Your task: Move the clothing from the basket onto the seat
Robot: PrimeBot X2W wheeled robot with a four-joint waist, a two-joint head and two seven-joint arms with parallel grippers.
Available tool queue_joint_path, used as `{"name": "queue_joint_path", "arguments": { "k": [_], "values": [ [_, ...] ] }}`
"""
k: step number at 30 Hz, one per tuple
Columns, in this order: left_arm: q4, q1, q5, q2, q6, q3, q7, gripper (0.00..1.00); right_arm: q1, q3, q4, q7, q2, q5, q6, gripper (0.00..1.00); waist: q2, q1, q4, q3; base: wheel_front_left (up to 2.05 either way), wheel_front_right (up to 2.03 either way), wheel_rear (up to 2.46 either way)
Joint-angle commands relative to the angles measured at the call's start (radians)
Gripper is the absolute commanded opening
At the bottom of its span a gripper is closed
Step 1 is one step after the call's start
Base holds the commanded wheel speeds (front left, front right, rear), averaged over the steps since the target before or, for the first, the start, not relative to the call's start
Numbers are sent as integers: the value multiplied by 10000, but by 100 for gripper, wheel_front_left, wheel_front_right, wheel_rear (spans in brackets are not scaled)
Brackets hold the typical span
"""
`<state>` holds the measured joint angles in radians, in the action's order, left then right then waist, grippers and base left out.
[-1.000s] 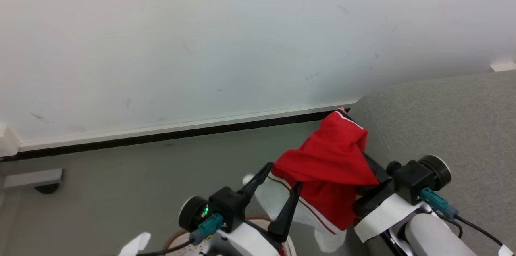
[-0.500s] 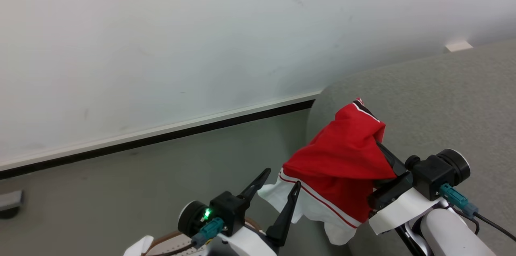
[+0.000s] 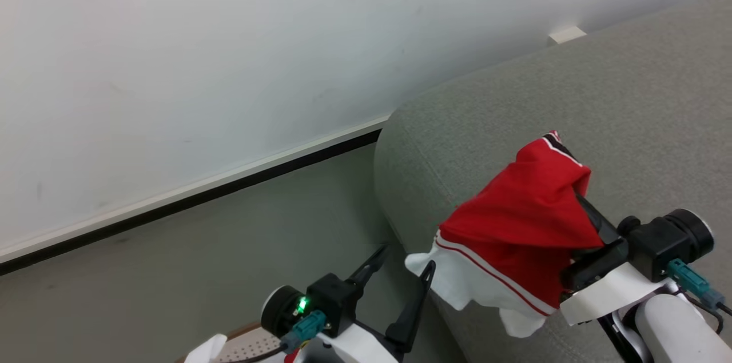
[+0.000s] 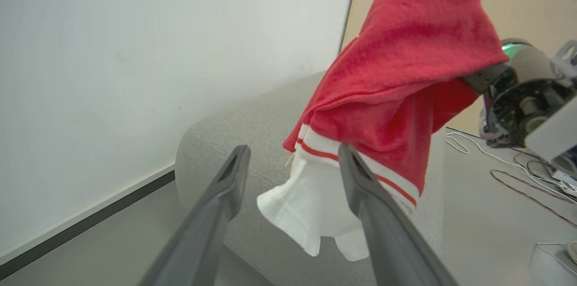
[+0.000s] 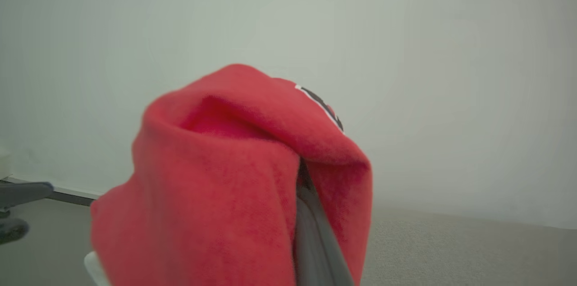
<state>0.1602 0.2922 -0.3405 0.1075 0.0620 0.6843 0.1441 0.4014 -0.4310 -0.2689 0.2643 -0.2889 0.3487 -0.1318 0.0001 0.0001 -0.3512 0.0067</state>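
Right pincer (image 3: pixel 595 223) clamped on red garment (image 3: pixel 514 226); cloth drapes over its fingers, above seat (image 3: pixel 514 100) edge. Left pincer (image 3: pixel 405 257) wide, empty, white hem just beside. Likely soft, light, floppy; grip a bunched fold.

Test room or lab — bare white wall (image 3: pixel 229 66), black skirting (image 3: pixel 189 202), grey floor (image 3: pixel 200 271); loose cables (image 4: pixel 532 198) at four o'clock, left wrist view.
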Motion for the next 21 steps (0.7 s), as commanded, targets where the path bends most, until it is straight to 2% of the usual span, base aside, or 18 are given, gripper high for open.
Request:
{"name": "queue_joint_path", "arguments": {
  "k": [1, 11, 17, 21],
  "values": [
    [49, 86, -85, 9, 11, 13, 88, 100, -141, 102, 102, 4, -92, -85, 21, 0, -1, -1, -168, 48, 0, 0, 0],
    [102, 224, -69, -34, 9, 164, 95, 100, -368, 444, 400, 2, -289, -90, 22, 0, -1, -1, -500, 239, 0, 0, 0],
    [27, 435, 53, -5, -45, 280, -4, 100, -455, 875, 492, 2, -116, 198, 22, 0, -1, -1, -379, 536, 0, 0, 0],
    [-160, 907, 304, 52, -60, 386, -205, 100, 24, 1291, 617, 4, -170, 299, 22, 0, -1, -1, -177, 1260, 0, 0, 0]
  ]
}}
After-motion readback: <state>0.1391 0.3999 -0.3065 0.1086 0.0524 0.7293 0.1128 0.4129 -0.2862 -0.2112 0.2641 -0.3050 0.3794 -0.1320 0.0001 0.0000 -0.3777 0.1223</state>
